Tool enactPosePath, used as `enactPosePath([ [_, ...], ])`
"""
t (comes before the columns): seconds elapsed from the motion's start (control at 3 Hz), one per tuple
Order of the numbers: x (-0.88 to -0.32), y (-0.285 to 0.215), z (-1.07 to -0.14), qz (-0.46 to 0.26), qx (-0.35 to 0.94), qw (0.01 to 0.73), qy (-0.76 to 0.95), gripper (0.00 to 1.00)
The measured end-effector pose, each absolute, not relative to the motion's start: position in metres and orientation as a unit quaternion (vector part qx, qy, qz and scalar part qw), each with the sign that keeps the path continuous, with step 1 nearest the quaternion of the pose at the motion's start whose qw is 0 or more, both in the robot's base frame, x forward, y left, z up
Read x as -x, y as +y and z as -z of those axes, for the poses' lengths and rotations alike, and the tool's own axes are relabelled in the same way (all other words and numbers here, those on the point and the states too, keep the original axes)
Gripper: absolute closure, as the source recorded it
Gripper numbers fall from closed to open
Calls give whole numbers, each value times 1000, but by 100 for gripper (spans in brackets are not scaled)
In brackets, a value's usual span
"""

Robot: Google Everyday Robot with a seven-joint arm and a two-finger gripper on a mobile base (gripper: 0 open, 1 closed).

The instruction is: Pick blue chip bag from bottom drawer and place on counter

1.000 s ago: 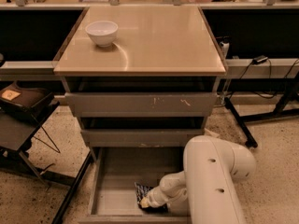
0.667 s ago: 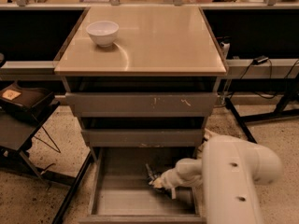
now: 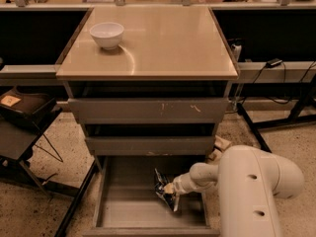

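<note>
The bottom drawer (image 3: 128, 216) is pulled open below the cabinet, with a plain grey floor. My gripper (image 3: 168, 190) reaches into it from the right on a white arm and is shut on the blue chip bag (image 3: 163, 192), a dark crinkled bag held a little above the drawer floor near its right side. The counter (image 3: 168, 43) is the glossy tan top of the cabinet, above the two narrower grey drawers.
A white bowl (image 3: 107, 34) stands on the counter's back left. My white arm body (image 3: 252, 191) fills the lower right beside the drawer. A dark chair (image 3: 24, 117) stands at the left. Black table legs and cables are at the right.
My gripper has lifted the bag off the drawer's front floor and moved it back and up. The arm has swung to the right.
</note>
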State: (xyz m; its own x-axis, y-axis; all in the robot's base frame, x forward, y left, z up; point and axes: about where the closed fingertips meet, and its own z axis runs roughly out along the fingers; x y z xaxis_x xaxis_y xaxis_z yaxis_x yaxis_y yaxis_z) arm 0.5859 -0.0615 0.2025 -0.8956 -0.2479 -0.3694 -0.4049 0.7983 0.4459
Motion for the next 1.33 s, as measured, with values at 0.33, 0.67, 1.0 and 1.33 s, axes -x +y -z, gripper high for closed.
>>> enactPosePath([
  [0.33,-571,-59,-224,-263,186,160,933,100],
  [0.67,-575,-57,-310,-248,197,248,916,100],
  [1.0,-572,-64,-417,-234,159,344,895,100],
  [1.33,-546,-86,-516,-206,101,423,876,100],
])
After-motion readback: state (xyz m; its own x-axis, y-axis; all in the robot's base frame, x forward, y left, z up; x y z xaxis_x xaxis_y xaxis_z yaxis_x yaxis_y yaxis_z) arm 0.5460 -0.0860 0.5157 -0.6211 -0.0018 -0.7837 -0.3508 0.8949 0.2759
